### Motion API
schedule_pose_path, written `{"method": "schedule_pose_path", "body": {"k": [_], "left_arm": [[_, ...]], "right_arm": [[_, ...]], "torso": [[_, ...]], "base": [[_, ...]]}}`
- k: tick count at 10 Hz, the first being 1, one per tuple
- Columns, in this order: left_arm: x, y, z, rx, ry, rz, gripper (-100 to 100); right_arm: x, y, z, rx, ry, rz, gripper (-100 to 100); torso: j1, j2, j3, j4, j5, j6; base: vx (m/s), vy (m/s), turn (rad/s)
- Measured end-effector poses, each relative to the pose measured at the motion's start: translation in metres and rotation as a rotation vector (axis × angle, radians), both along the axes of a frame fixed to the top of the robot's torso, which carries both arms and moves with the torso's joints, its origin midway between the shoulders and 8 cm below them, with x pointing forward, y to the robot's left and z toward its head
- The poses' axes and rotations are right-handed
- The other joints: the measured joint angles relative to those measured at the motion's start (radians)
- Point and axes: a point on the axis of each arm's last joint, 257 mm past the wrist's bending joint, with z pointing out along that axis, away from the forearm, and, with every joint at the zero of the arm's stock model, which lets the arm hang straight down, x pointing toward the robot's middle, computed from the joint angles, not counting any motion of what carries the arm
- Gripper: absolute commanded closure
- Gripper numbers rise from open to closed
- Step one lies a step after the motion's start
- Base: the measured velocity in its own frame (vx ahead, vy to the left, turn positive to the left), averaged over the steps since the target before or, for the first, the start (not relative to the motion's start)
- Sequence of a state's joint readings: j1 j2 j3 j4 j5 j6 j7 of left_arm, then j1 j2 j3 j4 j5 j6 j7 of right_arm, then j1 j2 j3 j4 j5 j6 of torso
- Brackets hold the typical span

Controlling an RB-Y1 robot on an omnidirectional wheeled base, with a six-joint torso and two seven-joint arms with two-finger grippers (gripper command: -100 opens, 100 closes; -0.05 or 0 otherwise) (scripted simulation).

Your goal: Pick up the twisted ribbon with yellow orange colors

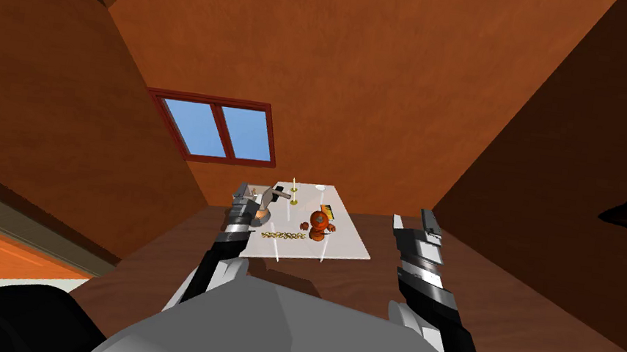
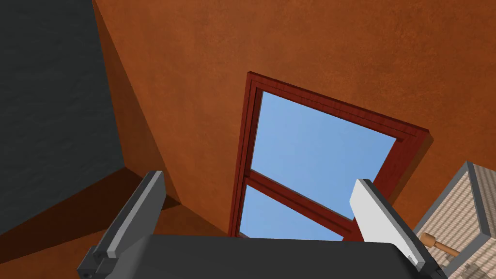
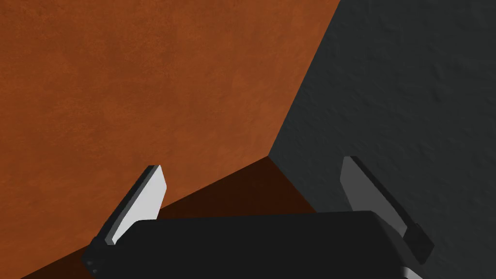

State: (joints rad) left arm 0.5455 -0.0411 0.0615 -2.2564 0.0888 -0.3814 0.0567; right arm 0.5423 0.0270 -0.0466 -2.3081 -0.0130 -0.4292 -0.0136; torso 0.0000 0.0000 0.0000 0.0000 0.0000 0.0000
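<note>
On the white tabletop [image 1: 352, 242] lies a thin, twisted yellow-orange ribbon [image 1: 283, 235], near the released left pincer [image 2: 257, 180]. The right pincer [image 3: 252, 166] is likewise released. Orange-brown walls [image 1: 352, 79] surround it.

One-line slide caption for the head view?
Open left gripper and right gripper flank the white table; twisted ribbon lies untouched at its front.

Ribbon [image 1: 283, 236] on table [image 1: 352, 242] (figurine [image 1: 319, 222] just to the right)

On the white table [image 1: 352, 247] lay one yellow twisted ribbon [image 1: 283, 236] and one orange round figure [image 1: 319, 221]. Beyond the table there was one window [image 1: 217, 130] with two panes.
</note>
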Motion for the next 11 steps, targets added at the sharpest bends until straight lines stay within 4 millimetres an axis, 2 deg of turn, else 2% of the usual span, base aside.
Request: {"method": "schedule_pose_path", "body": {"k": [4, 9, 11], "left_arm": [[0.018, -0.002, -0.013, 0.053, 0.063, -0.056, -100], [0.054, 0.014, -0.045, 0.029, 0.190, -0.094, -100], [0.062, 0.020, -0.056, 0.007, 0.231, -0.097, -100]], "right_arm": [[0.000, 0.000, 0.000, 0.000, 0.000, 0.000, 0], [0.000, 0.000, 0.000, 0.000, 0.000, 0.000, 0], [0.000, 0.000, 0.000, 0.000, 0.000, 0.000, 0]], "torso": [[0.001, 0.004, 0.002, 0.001, 0.000, 0.000], [0.001, 0.009, 0.005, 0.002, 0.000, 0.000], [0.001, 0.006, 0.003, 0.001, 0.000, 0.000]], "base": [[-0.063, 0.005, -0.066], [-0.111, 0.005, -0.092], [-0.085, 0.001, -0.108]]}}
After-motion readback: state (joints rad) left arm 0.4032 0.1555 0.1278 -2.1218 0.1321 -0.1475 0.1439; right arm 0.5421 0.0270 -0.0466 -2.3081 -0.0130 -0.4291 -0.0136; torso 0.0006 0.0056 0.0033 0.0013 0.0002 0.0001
